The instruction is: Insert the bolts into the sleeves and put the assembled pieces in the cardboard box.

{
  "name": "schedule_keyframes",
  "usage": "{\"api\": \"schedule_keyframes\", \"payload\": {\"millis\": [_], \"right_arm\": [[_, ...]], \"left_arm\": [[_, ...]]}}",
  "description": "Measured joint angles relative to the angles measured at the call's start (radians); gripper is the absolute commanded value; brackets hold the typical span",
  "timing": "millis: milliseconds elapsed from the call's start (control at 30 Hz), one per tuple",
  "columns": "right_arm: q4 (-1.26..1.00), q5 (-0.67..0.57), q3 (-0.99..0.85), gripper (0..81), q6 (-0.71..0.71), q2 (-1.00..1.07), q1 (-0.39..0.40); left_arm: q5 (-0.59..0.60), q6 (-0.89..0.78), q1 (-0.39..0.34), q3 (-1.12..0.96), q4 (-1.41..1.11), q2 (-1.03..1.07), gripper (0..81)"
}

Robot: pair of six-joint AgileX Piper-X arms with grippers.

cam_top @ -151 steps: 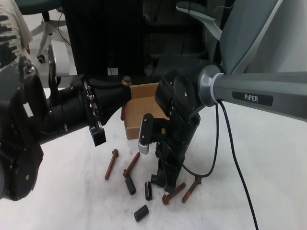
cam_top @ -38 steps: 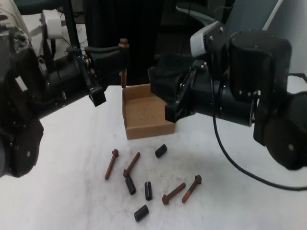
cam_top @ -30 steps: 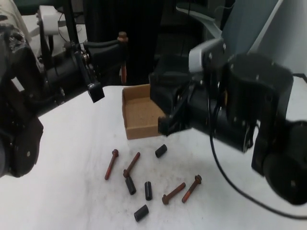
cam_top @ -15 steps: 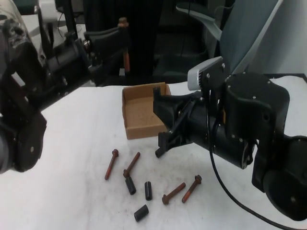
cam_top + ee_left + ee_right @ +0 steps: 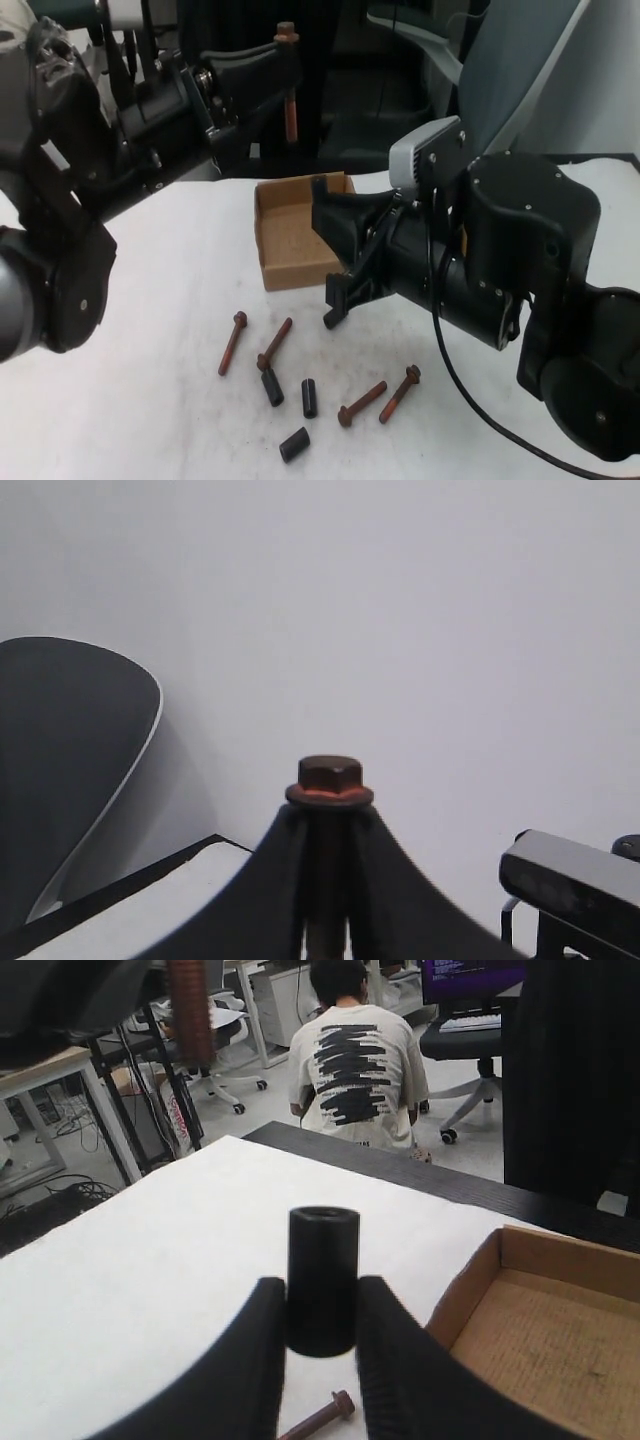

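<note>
My left gripper (image 5: 283,72) is raised high behind the cardboard box (image 5: 291,272), shut on a rusty bolt (image 5: 290,105) that hangs head up. In the left wrist view the bolt (image 5: 329,781) pokes up between the fingers of the left gripper (image 5: 326,880). Just in front of the box, my right gripper (image 5: 335,300) is shut on a black sleeve (image 5: 329,319). The right wrist view has the sleeve (image 5: 323,1280) upright, open end up, in the right gripper (image 5: 320,1345), with the box (image 5: 468,1292) beside it and the held bolt (image 5: 190,1010) farther off.
Several loose bolts (image 5: 232,343) (image 5: 273,343) (image 5: 362,402) lie on the white table in front of the box. Among them are three black sleeves (image 5: 272,387) (image 5: 309,397) (image 5: 294,443). Another sleeve (image 5: 318,1420) lies under the right gripper. Chairs stand behind the bench.
The left arm has carried its bolt up and to the right. The right gripper has lifted its sleeve off the table and brought it in front of the box.
</note>
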Motion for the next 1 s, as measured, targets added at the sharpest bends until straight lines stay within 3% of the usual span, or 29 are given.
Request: {"api": "schedule_keyframes", "payload": {"millis": [533, 1000], "right_arm": [[-0.045, -0.016, 0.001, 0.8, -0.023, 0.000, 0.000], [-0.120, -0.025, 0.001, 0.8, -0.027, 0.051, 0.032]], "left_arm": [[0.000, -0.039, 0.000, 0.012, 0.000, 0.000, 0.3], [-0.008, -0.030, -0.051, 0.012, 0.000, 0.000, 0.3]]}}
